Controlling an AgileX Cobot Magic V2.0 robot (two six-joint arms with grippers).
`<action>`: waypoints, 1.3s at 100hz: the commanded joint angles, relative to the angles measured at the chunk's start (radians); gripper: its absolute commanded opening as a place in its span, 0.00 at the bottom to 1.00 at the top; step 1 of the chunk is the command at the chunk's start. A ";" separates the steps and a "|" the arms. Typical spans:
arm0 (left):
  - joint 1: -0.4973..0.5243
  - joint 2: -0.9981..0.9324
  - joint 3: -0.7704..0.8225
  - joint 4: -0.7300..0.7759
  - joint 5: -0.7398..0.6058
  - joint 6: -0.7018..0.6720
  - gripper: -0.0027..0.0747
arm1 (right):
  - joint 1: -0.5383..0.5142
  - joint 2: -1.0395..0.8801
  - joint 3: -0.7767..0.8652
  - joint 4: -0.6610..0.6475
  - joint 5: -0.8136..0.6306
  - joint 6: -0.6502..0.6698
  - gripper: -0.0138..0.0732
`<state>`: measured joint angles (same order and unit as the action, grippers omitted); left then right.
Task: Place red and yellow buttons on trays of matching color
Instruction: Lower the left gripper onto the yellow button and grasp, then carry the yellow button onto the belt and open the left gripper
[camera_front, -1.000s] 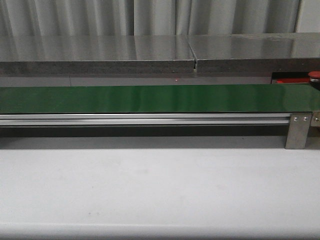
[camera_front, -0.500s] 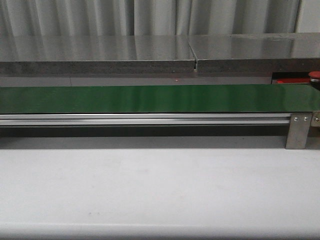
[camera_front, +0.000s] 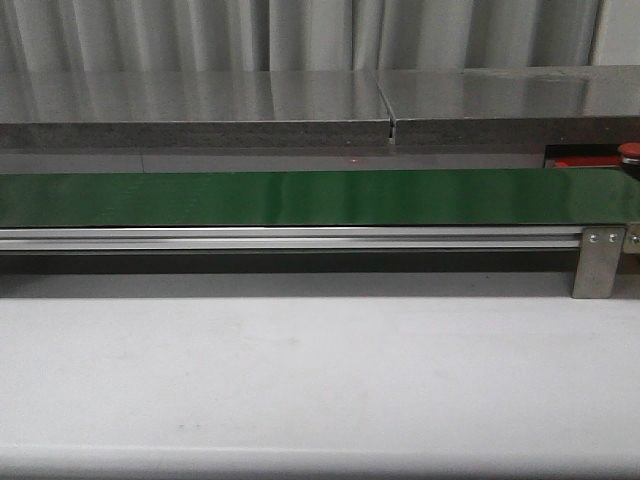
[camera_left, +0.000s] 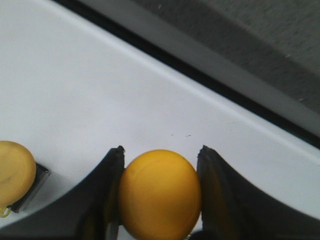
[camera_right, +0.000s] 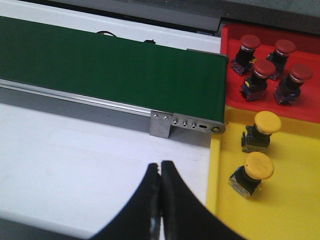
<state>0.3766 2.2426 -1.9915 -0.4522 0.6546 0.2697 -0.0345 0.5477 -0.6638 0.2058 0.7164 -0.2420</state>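
Note:
In the left wrist view my left gripper (camera_left: 160, 150) is shut on a yellow button (camera_left: 160, 195), its domed cap held between both fingers above the white table. A second yellow button (camera_left: 15, 172) lies beside it. In the right wrist view my right gripper (camera_right: 160, 165) is shut and empty over the white table, next to the yellow tray (camera_right: 295, 200). That tray holds two yellow buttons (camera_right: 267, 121). The red tray (camera_right: 235, 92) behind it holds several red buttons (camera_right: 263, 67). Neither gripper shows in the front view.
The long green belt (camera_front: 300, 197) runs across the front view on an aluminium rail, with a metal bracket (camera_front: 598, 262) at its right end. The red tray's edge (camera_front: 585, 160) and one red cap (camera_front: 630, 152) show at far right. A grey shelf stands behind.

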 joint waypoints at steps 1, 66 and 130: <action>-0.004 -0.133 -0.033 -0.026 0.018 0.001 0.01 | -0.002 0.002 -0.026 0.003 -0.072 -0.001 0.08; -0.094 -0.447 0.359 -0.061 0.004 0.083 0.01 | -0.002 0.002 -0.026 0.003 -0.072 -0.001 0.08; -0.129 -0.448 0.580 -0.082 -0.142 0.140 0.17 | -0.002 0.002 -0.026 0.003 -0.072 -0.001 0.08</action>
<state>0.2546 1.8551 -1.3893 -0.5044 0.5600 0.4003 -0.0345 0.5477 -0.6638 0.2058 0.7164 -0.2420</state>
